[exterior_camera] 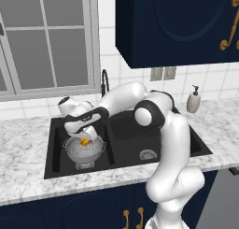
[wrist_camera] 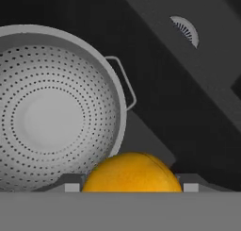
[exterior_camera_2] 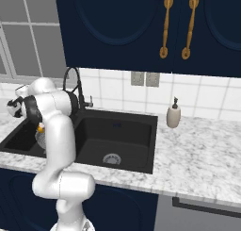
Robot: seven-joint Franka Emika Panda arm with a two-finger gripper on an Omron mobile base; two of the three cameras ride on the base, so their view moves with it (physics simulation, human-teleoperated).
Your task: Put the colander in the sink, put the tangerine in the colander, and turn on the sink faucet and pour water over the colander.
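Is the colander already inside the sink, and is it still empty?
Yes, the colander sits upright in the left basin of the sink and is empty: its perforated bowl is bare, and the tangerine is between the gripper fingers above it.

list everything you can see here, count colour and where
colander: one, silvery metal, in the left basin
tangerine: one, orange, between the gripper fingers above the colander
sink: one, black, double basin, set in the counter
faucet: one, dark, behind the sink
soap bottle: one, beige, on the counter right of the sink
counter: one, grey-white marble
cabinets: navy, gold handles, above the counter
window: one, grey frame, behind the sink
gripper: one, closed on the tangerine
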